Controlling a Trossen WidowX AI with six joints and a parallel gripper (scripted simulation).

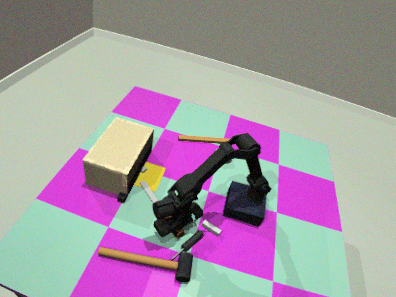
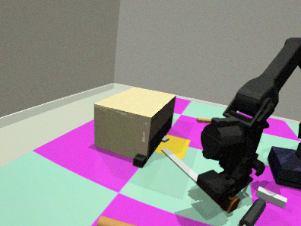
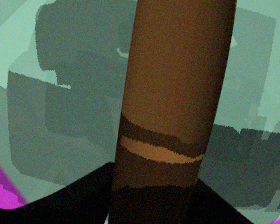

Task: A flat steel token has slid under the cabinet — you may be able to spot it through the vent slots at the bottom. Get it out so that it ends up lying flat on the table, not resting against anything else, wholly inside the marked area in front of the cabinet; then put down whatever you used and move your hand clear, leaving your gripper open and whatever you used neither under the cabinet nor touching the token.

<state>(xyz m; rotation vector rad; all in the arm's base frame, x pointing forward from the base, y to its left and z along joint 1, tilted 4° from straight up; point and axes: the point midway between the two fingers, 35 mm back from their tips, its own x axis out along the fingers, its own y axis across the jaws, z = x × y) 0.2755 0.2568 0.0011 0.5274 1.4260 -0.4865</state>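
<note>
Gripper (image 1: 176, 225) (image 2: 227, 192) (image 3: 150, 177) clamped on long-bladed tool's wooden handle (image 1: 178, 233) (image 2: 230, 204) (image 3: 172, 75); token (image 1: 143, 169) (image 2: 165, 139), probably, near cabinet (image 1: 119, 146) (image 2: 121, 130). Keep blade (image 1: 148, 191) (image 2: 179, 164) low, clear of bench's cabinet-side edge.

No readable text, label, brand, number or sign found in any view. Small pale mark seen on cabinet (image 1: 119, 144) (image 2: 122, 130), at edge of side panel; too blurred to be made out as lettering.
</note>
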